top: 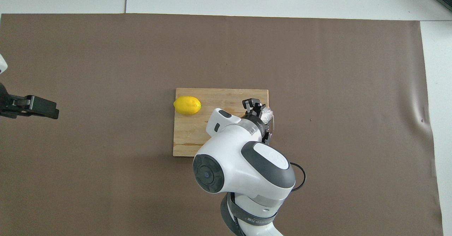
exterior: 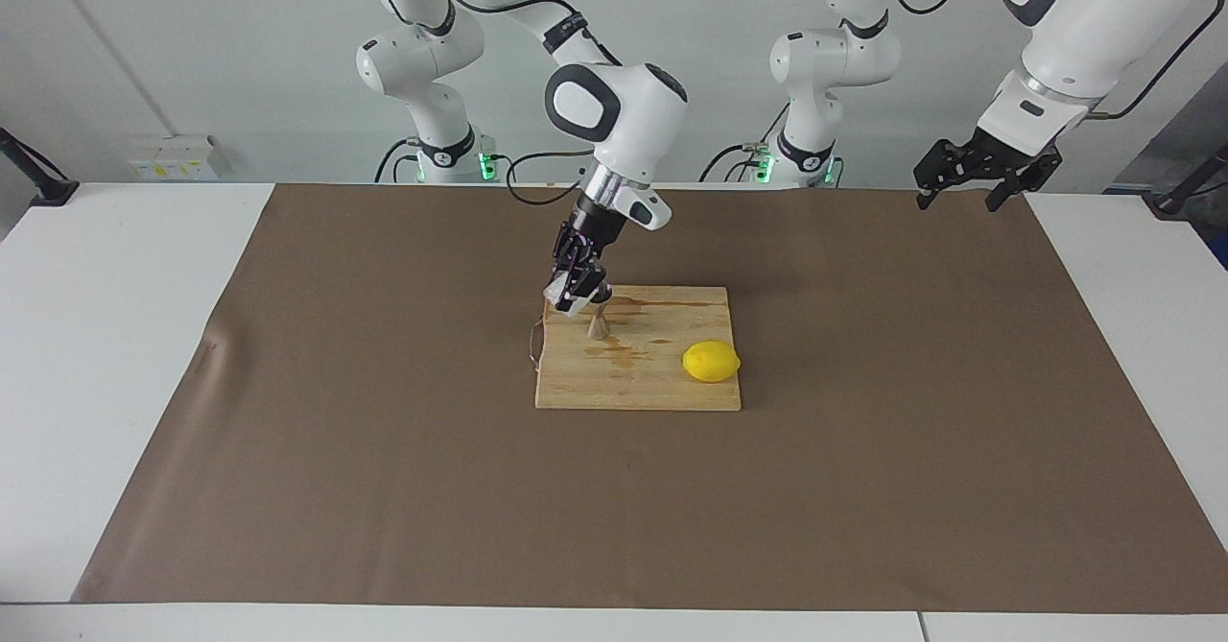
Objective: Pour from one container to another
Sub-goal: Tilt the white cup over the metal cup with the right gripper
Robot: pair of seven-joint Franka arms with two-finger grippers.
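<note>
Right claw (exterior: 574, 298) pinches the tilted glass cup (exterior: 559, 297) just above the jigger (exterior: 598, 325), mid-pour; next, probably righting the cup. Left claw (exterior: 971, 174) waits, spread.

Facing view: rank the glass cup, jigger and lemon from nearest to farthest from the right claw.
1. Glass cup: held in the right claw, over the board's corner.
2. Jigger: on the board, just under the cup.
3. Lemon: on the board, toward the left arm's end.

No text, label, brand, number or sign can be read anywhere.
</note>
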